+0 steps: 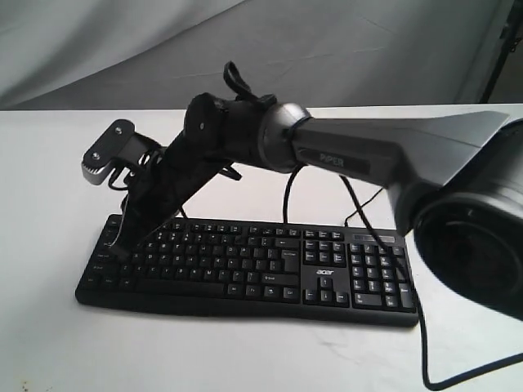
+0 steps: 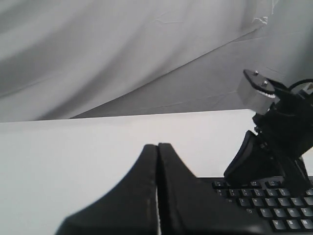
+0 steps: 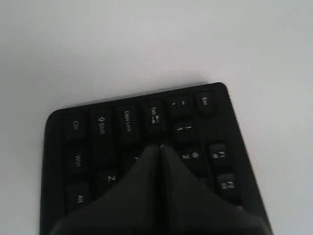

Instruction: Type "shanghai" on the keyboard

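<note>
Right gripper [image 3: 160,147], fingers pressed together, poised over the keyboard's [image 1: 270,269] left end.
Its tip hangs just beside Tab and Caps Lock; a slight drift could press Caps Lock or two keys at once, spoiling the word. The keyboard lies flat on the white table [image 1: 245,359]; the left gripper [image 2: 157,147], also closed, is held up away from the keyboard.

- The white table [image 1: 49,335] before me is plain and smooth, and soft shadows lie on it.
- Behind it hangs a grey cloth [image 1: 343,49] with long, slanting folds.
- A dark pole [image 1: 504,41] leans at the upper right edge of the exterior view.
</note>
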Controlling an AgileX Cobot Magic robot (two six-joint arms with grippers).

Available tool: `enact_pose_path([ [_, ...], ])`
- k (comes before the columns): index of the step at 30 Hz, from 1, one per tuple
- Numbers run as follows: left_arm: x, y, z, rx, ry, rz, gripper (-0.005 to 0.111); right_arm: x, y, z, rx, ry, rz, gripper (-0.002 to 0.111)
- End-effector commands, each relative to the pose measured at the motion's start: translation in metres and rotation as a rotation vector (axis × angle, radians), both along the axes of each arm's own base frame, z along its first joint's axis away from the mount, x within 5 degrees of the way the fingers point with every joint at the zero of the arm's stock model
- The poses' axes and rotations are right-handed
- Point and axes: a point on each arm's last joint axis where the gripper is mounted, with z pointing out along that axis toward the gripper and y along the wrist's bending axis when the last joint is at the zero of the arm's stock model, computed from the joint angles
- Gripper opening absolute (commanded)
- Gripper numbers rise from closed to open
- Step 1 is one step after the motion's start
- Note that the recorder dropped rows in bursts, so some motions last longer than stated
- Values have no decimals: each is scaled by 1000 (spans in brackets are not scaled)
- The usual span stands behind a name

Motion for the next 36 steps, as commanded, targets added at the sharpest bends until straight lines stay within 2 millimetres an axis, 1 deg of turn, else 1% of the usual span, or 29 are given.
enact_pose_path([
  [1,0,0,0,-2,-7,-6,0,-10,10,-6,-8,-22,30,0],
  [5,0,0,0,-2,-7,-6,0,-10,9,-7,-29,-43,35,0],
  [12,0,0,0,-2,-7,-6,0,-8,6,-20,-87,-39,18,0],
  [31,0,0,0,-2,-7,-6,0,-13,8,-21,-103,-39,42,0],
  [36,0,0,0,-2,-7,-6,0,-13,8,-29,-112,-25,42,0],
])
